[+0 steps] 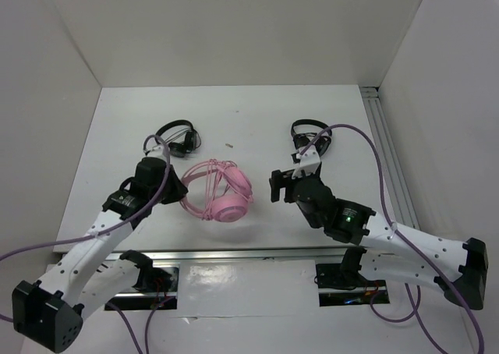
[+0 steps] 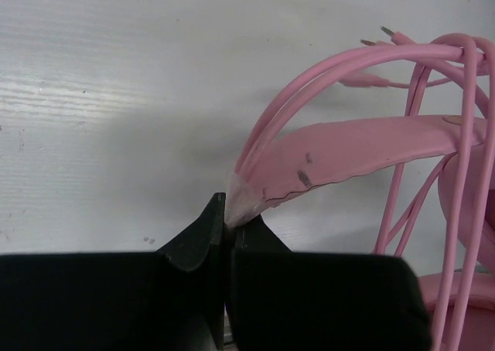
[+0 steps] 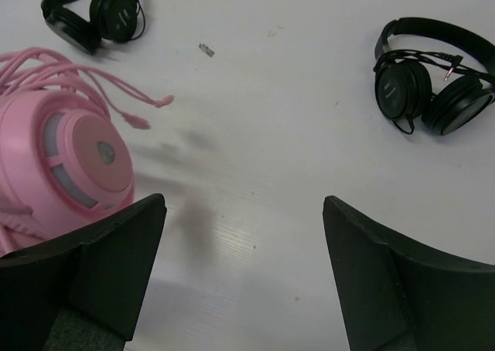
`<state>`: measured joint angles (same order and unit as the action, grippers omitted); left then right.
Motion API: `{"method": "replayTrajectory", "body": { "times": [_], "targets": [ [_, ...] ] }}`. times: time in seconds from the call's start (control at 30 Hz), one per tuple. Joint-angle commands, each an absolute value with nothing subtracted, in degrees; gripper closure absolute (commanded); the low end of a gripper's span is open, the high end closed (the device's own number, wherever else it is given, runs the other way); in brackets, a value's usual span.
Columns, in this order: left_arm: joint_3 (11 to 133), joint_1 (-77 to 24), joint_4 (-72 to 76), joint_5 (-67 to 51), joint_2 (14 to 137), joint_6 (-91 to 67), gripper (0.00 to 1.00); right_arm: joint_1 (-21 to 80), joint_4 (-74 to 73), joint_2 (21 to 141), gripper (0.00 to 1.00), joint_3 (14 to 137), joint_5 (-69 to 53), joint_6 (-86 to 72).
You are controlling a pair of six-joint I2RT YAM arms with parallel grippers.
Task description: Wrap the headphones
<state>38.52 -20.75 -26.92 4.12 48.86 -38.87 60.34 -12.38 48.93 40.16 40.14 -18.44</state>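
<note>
The left gripper [image 2: 229, 213] is clamping the pink headphones [image 2: 363, 146], the pinched part hiding between its tips. The right gripper [image 3: 244, 204] is gaping wide, one earcup [image 3: 77, 158] cut off at its left.

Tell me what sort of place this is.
Probably a robotics lab test cell: plain white walls box in a white table, aluminium rails edge it, and the pink headphones look like practice props.
</note>
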Motion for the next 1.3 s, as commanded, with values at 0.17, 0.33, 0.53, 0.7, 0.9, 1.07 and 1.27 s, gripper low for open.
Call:
{"method": "replayTrajectory", "body": {
  "times": [0.17, 0.33, 0.53, 0.7, 0.9, 1.07, 1.27],
  "targets": [
    [42.80, -20.57, -13.71, 3.34, 58.70, -39.64, 1.00, 60.12, -9.32, 52.65, 0.10, 40.69, 38.58, -19.25],
    [46.48, -20.57, -9.41, 2.12, 66.61, -38.94, 1.00, 60.12, -8.09, 52.65, 0.10, 39.56, 40.34, -19.95],
    [50.79, -20.57, -4.58, 1.59, 75.49, -38.41, 1.00, 60.12, -6.51, 53.26, 0.10, 39.02, 39.82, -20.48],
    [56.06, -21.09, -2.82, 0.36, 81.99, -35.43, 1.00, 60.12, -6.50, 54.49, 0.10, 38.50, 39.81, -20.48],
    [65.03, -21.71, -4.65, -0.97, 93.94, -31.46, 1.00, 60.12, -6.50, 55.02, 0.10, 38.50, 39.81, -19.95],
    [70.14, -21.71, -6.15, -0.44, 101.24, -34.10, 1.00, 60.12, -8.26, 53.18, 0.10, 39.55, 40.34, -20.56],
    [76.96, -21.18, -5.18, -0.44, 108.71, -32.88, 1.00, 60.12, -12.48, 49.58, 0.10, 41.65, 39.82, -21.09]
  ]
}}
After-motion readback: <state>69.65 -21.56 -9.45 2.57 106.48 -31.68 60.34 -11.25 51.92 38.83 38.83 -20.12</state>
